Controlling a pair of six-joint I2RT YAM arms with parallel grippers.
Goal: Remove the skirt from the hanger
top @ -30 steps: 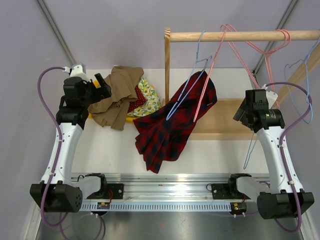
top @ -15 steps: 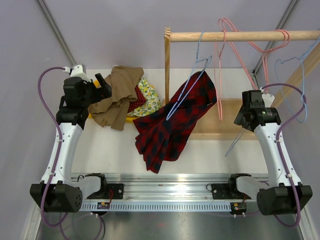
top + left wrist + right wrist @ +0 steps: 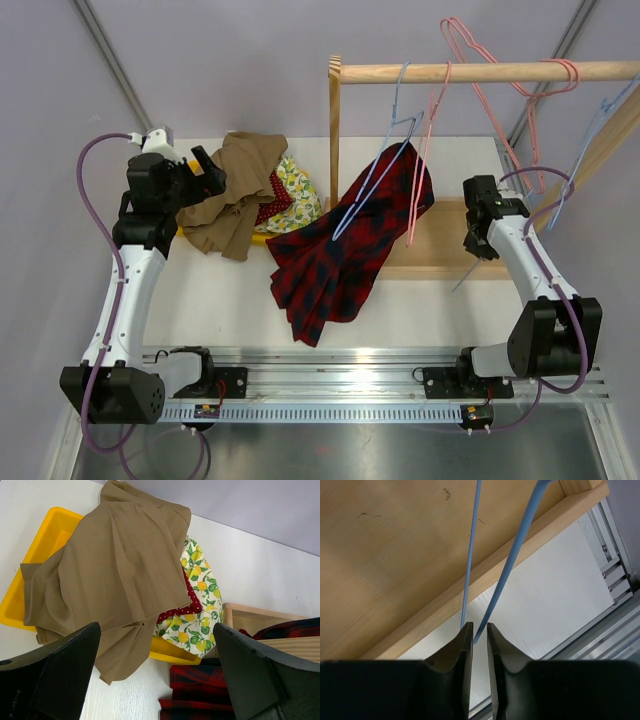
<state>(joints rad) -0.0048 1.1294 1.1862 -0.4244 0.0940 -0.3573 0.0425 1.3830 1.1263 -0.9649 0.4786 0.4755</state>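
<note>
The tartan skirt [image 3: 340,255] hangs on the pale-blue hanger [image 3: 372,178] from the wooden rail [image 3: 500,71], its lower half spread on the table. A fold of the skirt [image 3: 200,690] shows in the left wrist view. My left gripper [image 3: 205,170] [image 3: 156,627] is open over the clothes pile, holding nothing. My right gripper [image 3: 478,252] [image 3: 479,630] is at the rack's right side. Its jaws stand a narrow gap apart around the bottom bend of another, bare pale-blue hanger [image 3: 512,560]. The wire lies against one finger; I cannot tell if it is pinched.
A yellow tray [image 3: 50,530] at the back left holds a tan garment [image 3: 115,565], a lemon-print one [image 3: 200,595] and a red dotted one. Pink hangers [image 3: 430,150] dangle on the rail. The rack's wooden base [image 3: 395,555] lies under my right gripper.
My right arm swung left and forward toward the rack base, and its jaws narrowed from wide open to a slim gap around the bare blue hanger. The pink hangers swayed. The left arm stayed.
</note>
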